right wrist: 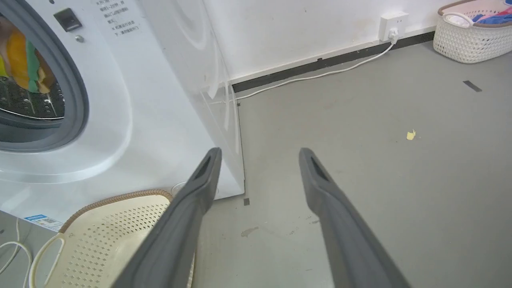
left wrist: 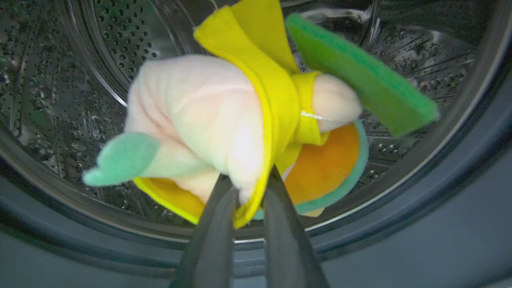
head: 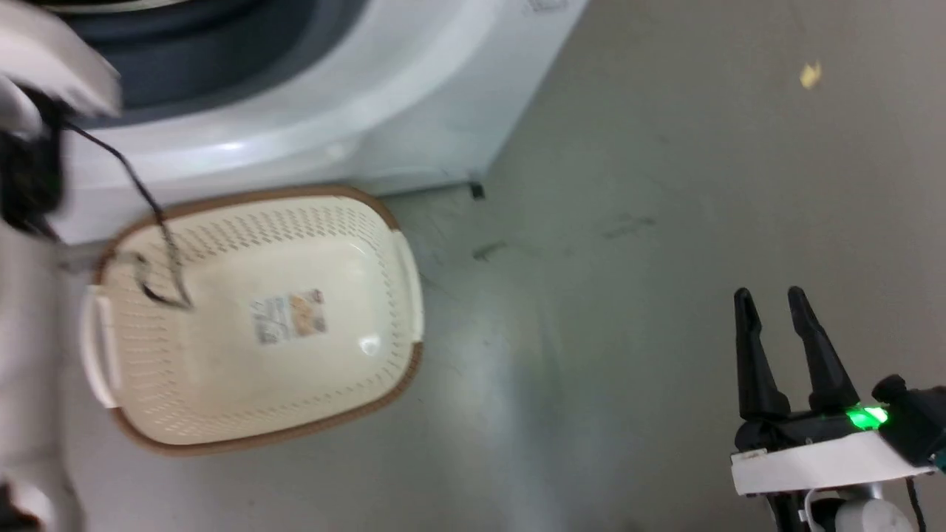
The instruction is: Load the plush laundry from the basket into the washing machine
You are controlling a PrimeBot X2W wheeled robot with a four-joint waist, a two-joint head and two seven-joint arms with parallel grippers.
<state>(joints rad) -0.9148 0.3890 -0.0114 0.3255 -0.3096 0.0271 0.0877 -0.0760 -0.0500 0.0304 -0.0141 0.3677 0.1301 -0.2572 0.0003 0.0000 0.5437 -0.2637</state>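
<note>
— Cream plastic, bare down to its sticker. From the head, the basket (head: 295,229) on the floor before the washing machine (head: 310,125) holds nothing. What worries you?
— A dark cable (head: 140,185) droops across its rim and might snag there if the arm swings. The right gripper (head: 770,295) sits low at the right, fingers wide apart, nothing between them.
— And the left wrist view?
— The left gripper (left wrist: 249,178) is pinched onto the plush laundry (left wrist: 208,112), seemingly by a thin fold of yellow felt and a bit of pale stuffing. That's a shallow bite. The doll hangs in the port before the steel drum (left wrist: 60,100), but how deep I can't tell. Released short, I'd guess it lands on the grey rubber ring (left wrist: 460,192) or tumbles out.
— Its look?
— Soft and floppy: pale-pink head, teal tuft, orange base edged teal, a flat green limb jutting out.
— Right wrist view?
— Fingers spread wide, empty. Orange and green show inside the port.
</note>
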